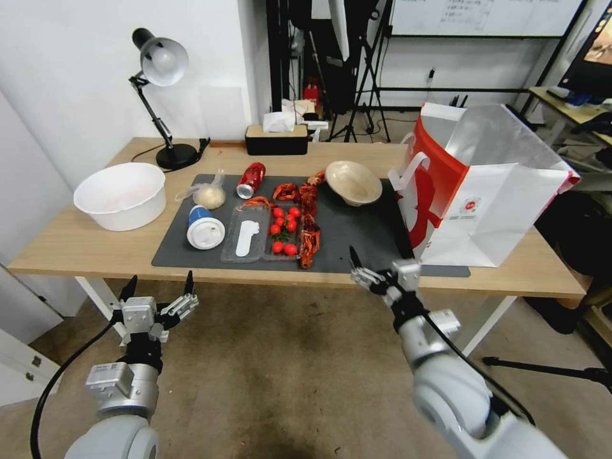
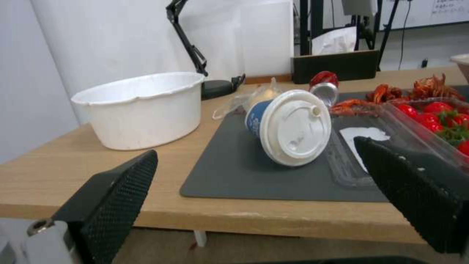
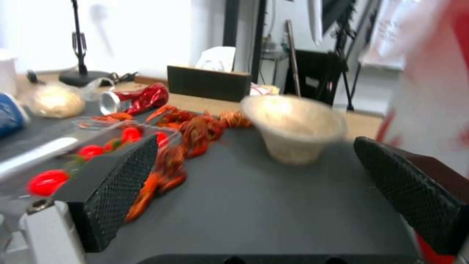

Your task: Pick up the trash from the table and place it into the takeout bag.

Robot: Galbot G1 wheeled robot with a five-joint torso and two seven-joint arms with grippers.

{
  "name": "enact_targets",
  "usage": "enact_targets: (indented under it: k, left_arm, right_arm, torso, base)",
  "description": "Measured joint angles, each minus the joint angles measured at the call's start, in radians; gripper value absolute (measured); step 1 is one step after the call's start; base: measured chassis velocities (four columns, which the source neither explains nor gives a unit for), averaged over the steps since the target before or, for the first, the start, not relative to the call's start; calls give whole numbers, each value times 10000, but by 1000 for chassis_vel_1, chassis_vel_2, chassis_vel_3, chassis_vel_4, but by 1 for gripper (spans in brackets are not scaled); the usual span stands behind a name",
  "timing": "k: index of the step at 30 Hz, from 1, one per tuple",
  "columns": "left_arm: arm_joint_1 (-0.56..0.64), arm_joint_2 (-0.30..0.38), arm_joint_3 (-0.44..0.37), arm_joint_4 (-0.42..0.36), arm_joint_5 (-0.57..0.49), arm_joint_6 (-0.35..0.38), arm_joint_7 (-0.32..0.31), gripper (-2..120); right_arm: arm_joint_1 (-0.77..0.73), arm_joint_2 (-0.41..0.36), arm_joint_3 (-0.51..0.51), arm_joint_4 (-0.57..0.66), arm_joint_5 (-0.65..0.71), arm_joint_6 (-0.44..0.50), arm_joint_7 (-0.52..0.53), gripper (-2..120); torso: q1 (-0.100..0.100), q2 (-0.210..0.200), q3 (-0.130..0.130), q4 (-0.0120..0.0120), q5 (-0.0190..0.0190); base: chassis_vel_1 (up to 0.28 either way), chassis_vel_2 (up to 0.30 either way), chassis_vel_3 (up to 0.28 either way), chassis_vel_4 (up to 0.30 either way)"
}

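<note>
Head view: the dark grey mat [image 1: 357,239] on the table [image 1: 76,245] is the anchor here. Lying on it are the blue cup with white lid [image 1: 204,227], the knotted clear bag [image 1: 205,192], the crushed red can [image 1: 250,179] and the beige shallow bowl [image 1: 352,182], upright near its far right end. The takeout bag [image 1: 488,191] stands on the mat's right end, mouth open. Left gripper [image 1: 159,292] hangs below the table's front edge, fingers spread, empty. Right gripper [image 1: 382,271] sits at the mat's near edge, also spread and holding nothing.

Left wrist view: cup on its side on the mat, lid facing the camera, white tub [image 2: 139,108] off the mat beside it.

Right wrist view: fingers wide apart over the mat, bowl ahead between them.
</note>
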State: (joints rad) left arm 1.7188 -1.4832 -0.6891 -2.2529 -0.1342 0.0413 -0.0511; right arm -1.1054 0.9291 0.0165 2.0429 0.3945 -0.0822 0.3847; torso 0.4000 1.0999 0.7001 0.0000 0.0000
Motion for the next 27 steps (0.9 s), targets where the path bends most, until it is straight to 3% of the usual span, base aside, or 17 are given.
enact_targets:
  k: [6,11,27]
  left_arm:
    - [-44,-46,-35,6,2,-2,-4,100]
    - [-54,-111,-68,39,9,-2,-3,100]
    - [-142,-117,-52,191,24,-43,-3,100]
  right_arm:
    - [2897,-838,-1531,-1353,239,-734,94,100]
    - [4694,-870,-2765,-2157,256,-1259,217,100]
    - [6755,-652,-4935,-3291,-539,-3203,301,100]
  torso:
    - [1,-1,1,-1,-1]
    - [1,0,0,0,0]
    - [1,0,-1,0,-1]
  base:
    - [0,0,0,0]
    - [0,0,0,0]
    - [0,0,0,0]
